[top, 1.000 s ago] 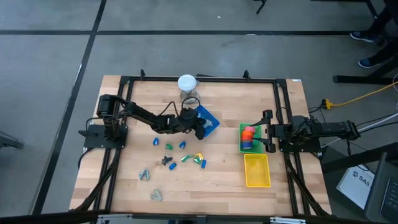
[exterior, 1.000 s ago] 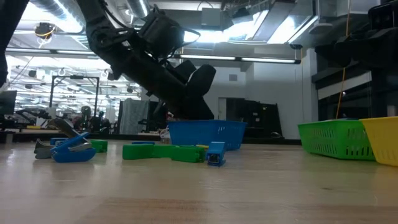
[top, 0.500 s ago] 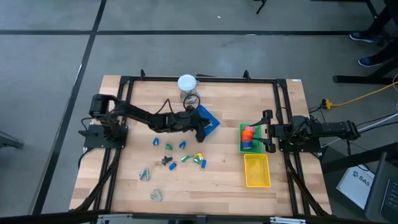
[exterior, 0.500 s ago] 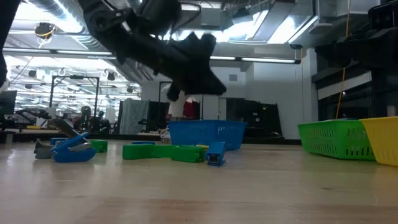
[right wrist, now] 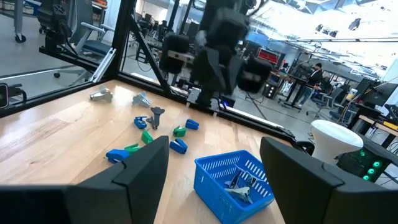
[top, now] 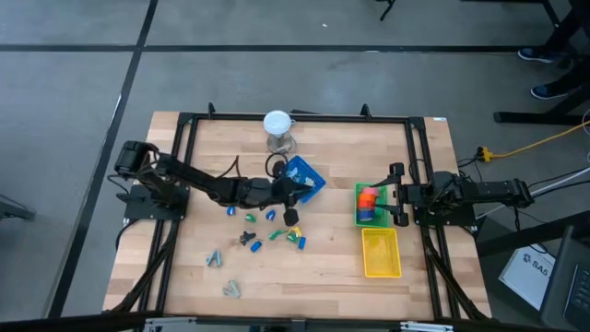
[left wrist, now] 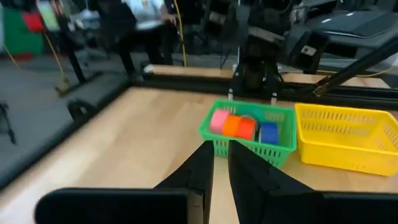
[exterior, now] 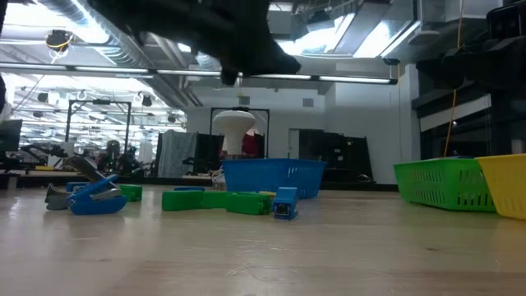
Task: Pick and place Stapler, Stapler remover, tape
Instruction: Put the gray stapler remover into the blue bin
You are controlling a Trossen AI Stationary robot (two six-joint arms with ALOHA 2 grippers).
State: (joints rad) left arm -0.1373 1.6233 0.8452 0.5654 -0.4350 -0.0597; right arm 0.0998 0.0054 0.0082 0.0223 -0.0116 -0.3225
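The left end effector (top: pixel 291 216) hangs in the air over the middle of the tabletop (top: pixel 184 249), its arm stretched nearly flat from its base. Its two fingers (left wrist: pixel 202 168) stand almost together with only a slim gap showing in its own wrist view, and nothing can be seen held between them. Just below it lie loose pieces: small blue and green staplers (top: pixel 275 235) and one dark stapler remover (top: pixel 246 239), while grey metal removers (top: pixel 214 259) sit farther off, toward the near left corner. Just behind it stands the blue basket (top: pixel 304 177), which already holds metal pieces, so I judge it the bin for removers. The tape (top: pixel 369 196) lies well apart, ahead of the fingers, as pink and orange rolls packed with a blue one inside the green basket (top: pixel 357 205); that sort seems already done. The yellow basket (top: pixel 381 253) beside it looks unfilled, likely meant for staplers. The right end effector (top: pixel 398 194) waits wide apart and holding nothing, high above the green basket's far side.
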